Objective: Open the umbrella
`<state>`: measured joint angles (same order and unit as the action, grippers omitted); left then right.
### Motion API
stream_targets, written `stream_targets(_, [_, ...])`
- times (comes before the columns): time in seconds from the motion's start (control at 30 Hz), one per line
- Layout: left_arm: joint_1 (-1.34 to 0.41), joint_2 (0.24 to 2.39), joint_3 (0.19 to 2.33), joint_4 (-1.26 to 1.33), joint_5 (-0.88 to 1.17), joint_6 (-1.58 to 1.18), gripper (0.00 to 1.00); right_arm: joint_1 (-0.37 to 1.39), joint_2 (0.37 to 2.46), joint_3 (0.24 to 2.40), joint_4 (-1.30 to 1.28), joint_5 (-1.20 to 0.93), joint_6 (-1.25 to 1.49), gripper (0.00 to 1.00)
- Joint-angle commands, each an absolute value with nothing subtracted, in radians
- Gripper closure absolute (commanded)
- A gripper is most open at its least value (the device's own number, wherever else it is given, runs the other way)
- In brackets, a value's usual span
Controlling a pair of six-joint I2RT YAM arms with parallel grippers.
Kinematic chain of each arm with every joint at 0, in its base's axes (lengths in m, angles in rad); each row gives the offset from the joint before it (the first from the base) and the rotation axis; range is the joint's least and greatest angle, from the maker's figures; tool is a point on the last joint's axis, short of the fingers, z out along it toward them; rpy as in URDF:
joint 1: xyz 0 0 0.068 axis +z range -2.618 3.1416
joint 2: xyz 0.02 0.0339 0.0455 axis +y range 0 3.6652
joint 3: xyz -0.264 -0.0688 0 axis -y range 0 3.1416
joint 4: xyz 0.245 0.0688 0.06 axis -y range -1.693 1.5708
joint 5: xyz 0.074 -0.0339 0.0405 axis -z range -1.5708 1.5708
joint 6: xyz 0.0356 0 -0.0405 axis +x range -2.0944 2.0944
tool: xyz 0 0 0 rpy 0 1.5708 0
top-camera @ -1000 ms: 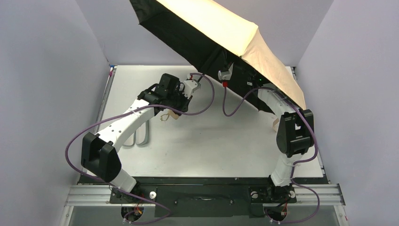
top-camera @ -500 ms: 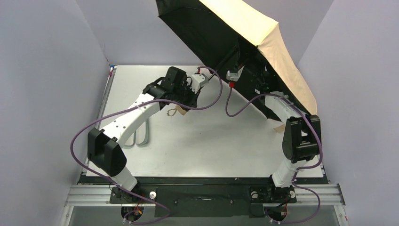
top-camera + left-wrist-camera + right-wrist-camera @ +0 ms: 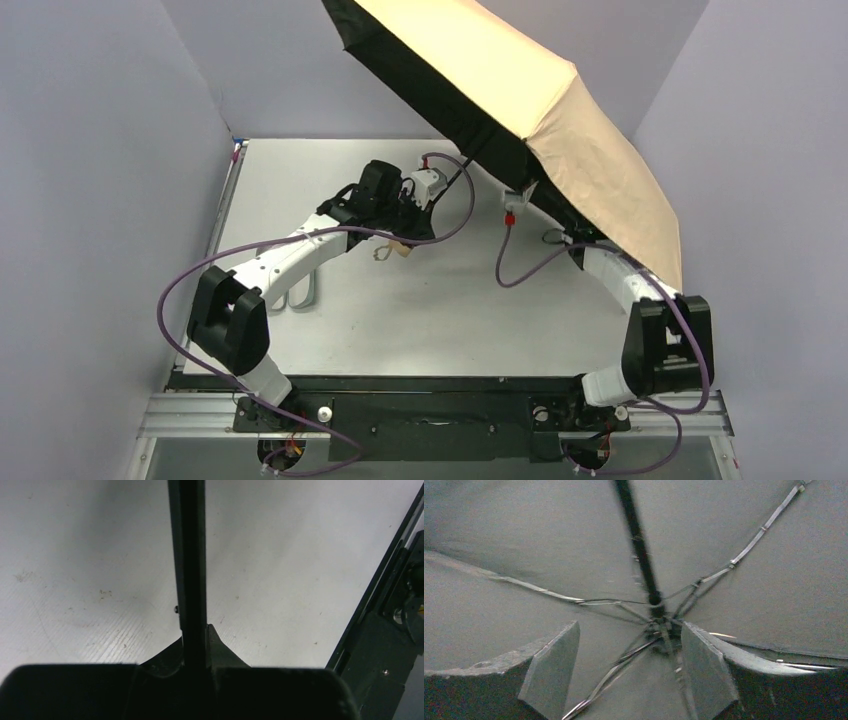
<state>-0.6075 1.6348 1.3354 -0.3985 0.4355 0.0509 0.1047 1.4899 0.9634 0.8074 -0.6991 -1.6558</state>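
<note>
The top view is bright, evenly lit and sharp. The right wrist view is dim and blurred beneath the black-lined tan fabric umbrella.

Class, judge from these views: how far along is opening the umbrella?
Done: the umbrella canopy is spread, ribs extended in the right wrist view. In hand: the left gripper is shut on its shaft; the right gripper has open jaws under the canopy, holding nothing. Left: probably only setting it down or letting go.
</note>
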Motion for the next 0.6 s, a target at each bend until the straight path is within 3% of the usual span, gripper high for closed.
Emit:
stream_targets(0.0, [-0.616, 1.631, 1.38, -0.188, 0.499, 0.006, 1.0, 0.126, 1.343, 0.781, 0.597, -0.766, -1.781, 0.29])
stream_targets(0.17, [-0.624, 1.644, 1.366, -0.123, 0.535, -0.019, 1.0, 0.149, 1.194, 0.608, 0.43, -0.767, -1.797, 0.24])
stream_targets(0.57, [-0.673, 1.646, 1.195, 0.07, 0.533, -0.006, 1.0, 0.219, 0.912, 0.42, -0.013, -0.64, -1.56, 0.21])
